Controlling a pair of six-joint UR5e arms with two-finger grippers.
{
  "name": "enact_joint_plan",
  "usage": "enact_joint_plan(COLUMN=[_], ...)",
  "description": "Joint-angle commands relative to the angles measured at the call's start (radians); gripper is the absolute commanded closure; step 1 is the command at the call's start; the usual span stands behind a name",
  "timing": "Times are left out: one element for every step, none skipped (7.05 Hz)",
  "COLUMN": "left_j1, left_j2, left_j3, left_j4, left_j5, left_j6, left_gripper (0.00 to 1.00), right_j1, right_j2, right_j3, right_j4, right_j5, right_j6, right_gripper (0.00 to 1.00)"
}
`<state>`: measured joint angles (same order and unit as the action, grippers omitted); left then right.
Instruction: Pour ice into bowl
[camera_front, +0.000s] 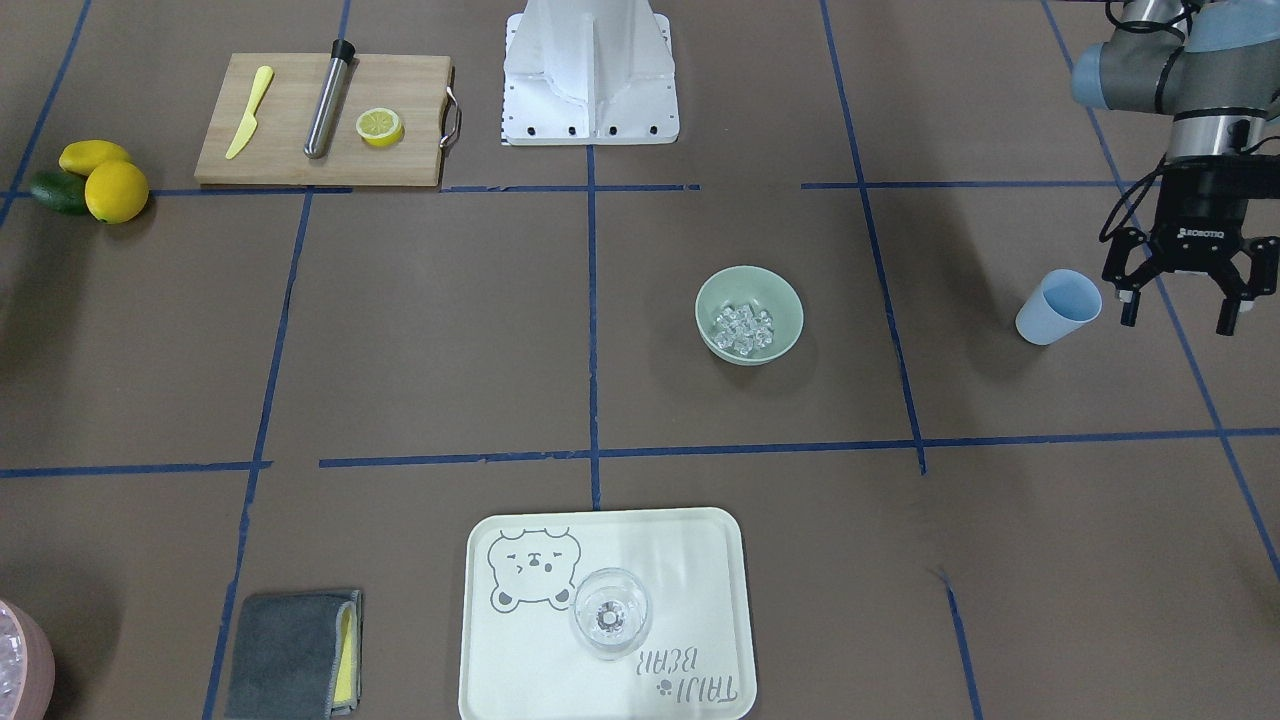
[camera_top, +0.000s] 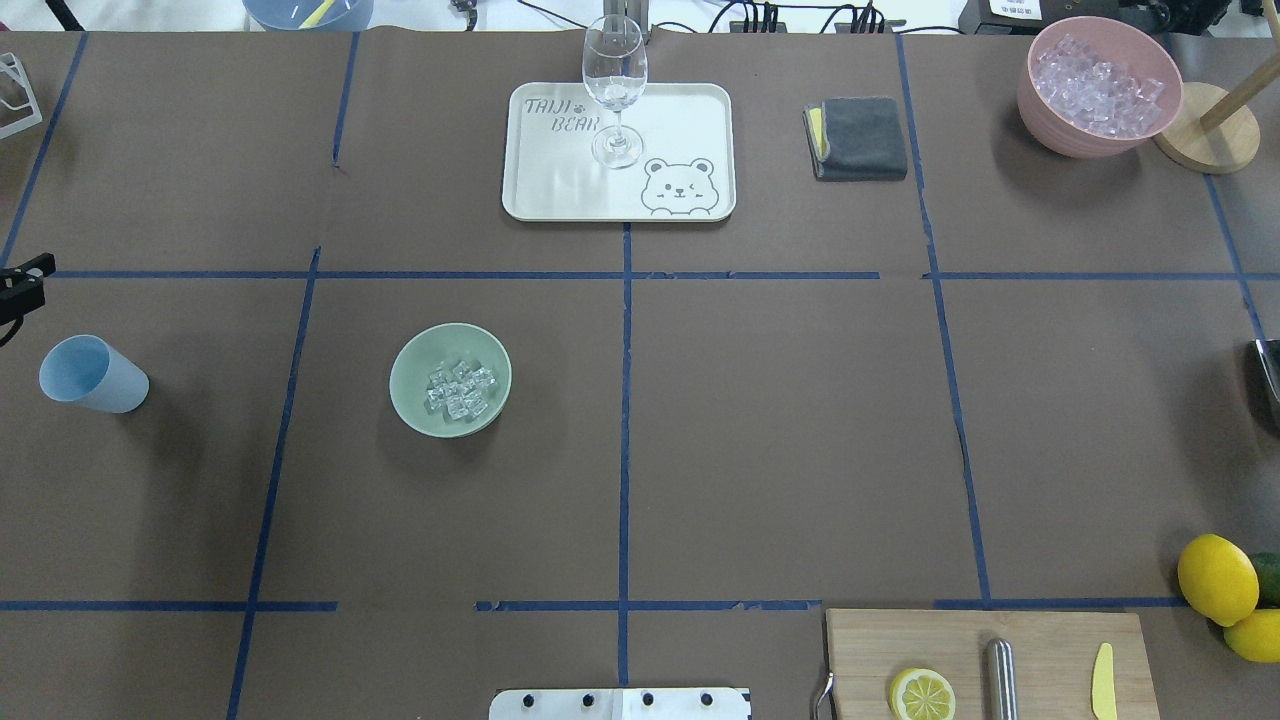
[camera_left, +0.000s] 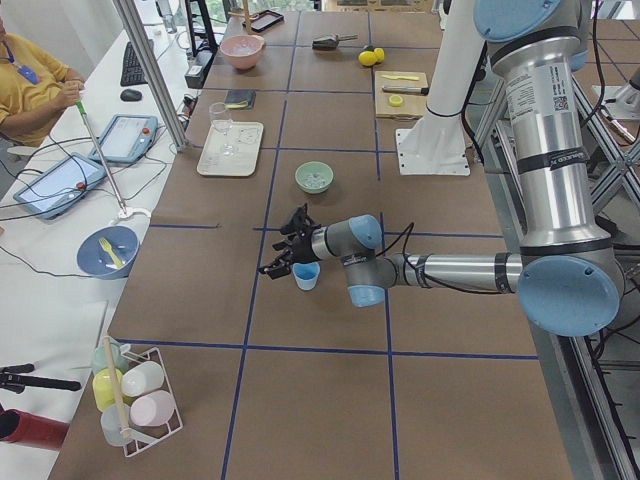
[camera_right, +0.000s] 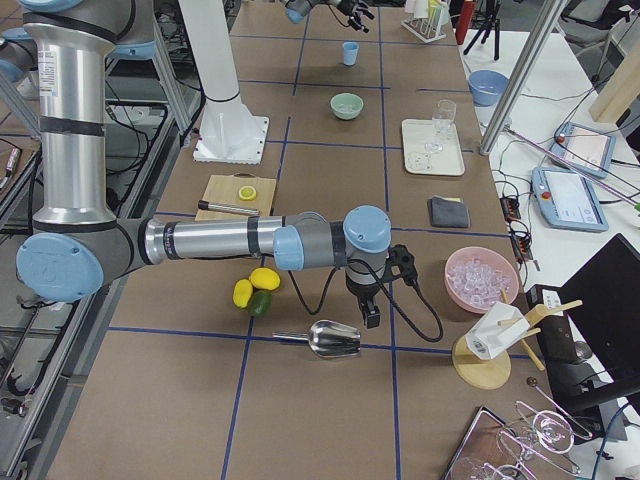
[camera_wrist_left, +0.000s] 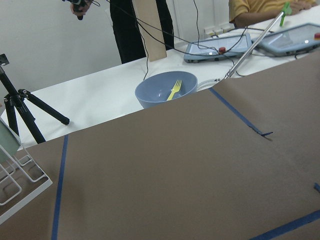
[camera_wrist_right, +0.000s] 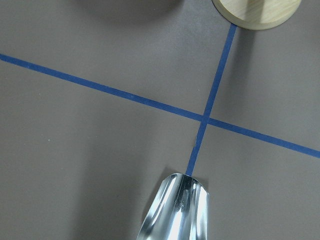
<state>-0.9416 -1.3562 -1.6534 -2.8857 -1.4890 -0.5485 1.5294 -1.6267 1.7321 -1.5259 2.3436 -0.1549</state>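
Observation:
The sage-green bowl (camera_front: 750, 283) stands left of the table's middle in the overhead view (camera_top: 428, 352). A small heap of clear ice (camera_front: 743, 330) lies in it and also shows from overhead (camera_top: 460, 391). A light blue cup (camera_front: 1058, 307) (camera_top: 92, 375) stands upright and looks empty, apart from the bowl. My left gripper (camera_front: 1178, 318) is open and empty, hanging just beside the cup without touching it. My right gripper (camera_right: 370, 315) is over the handle end of a metal scoop (camera_right: 335, 340); it is open.
A pink container of ice (camera_top: 1100, 85) and a wooden stand (camera_top: 1205, 140) sit at the far right corner. A tray (camera_top: 560, 190) holds a clear glass (camera_top: 614, 85); a grey cloth (camera_top: 860, 138) lies beside it. A cutting board (camera_front: 320, 120) and lemons (camera_front: 115, 190) are by the robot's base.

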Motion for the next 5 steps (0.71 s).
enact_joint_plan(left_j1=[-0.267,-0.396,-0.493,-0.541,-0.545], left_j2=[-0.065,-0.085,-0.112,-0.128,-0.13], left_j3=[-0.02,-0.02,-0.02,-0.014,-0.011], left_j4=[0.245,0.364,0.514,0.62,0.766], left_j5=[-0.353,-0.534,-0.668,-0.672,-0.672], left_j6=[0.28,0.374,0.437,0.505,0.553], left_gripper=[0.0,0.0,0.0,0.0,0.0], right_j1=[0.0,0.0,0.0,0.0,-0.001], right_j2=[-0.001,-0.002,-0.002,0.001,0.002], right_j3=[0.011,0.026,0.035,0.038,0.053], right_j4=[0.0,0.0,0.0,0.0,0.0], right_j5=[0.0,0.002,0.005,0.006,0.013], right_j6=[0.006,0.02,0.024,0.032,0.056], right_gripper=[0.0,0.0,0.0,0.0,0.0])
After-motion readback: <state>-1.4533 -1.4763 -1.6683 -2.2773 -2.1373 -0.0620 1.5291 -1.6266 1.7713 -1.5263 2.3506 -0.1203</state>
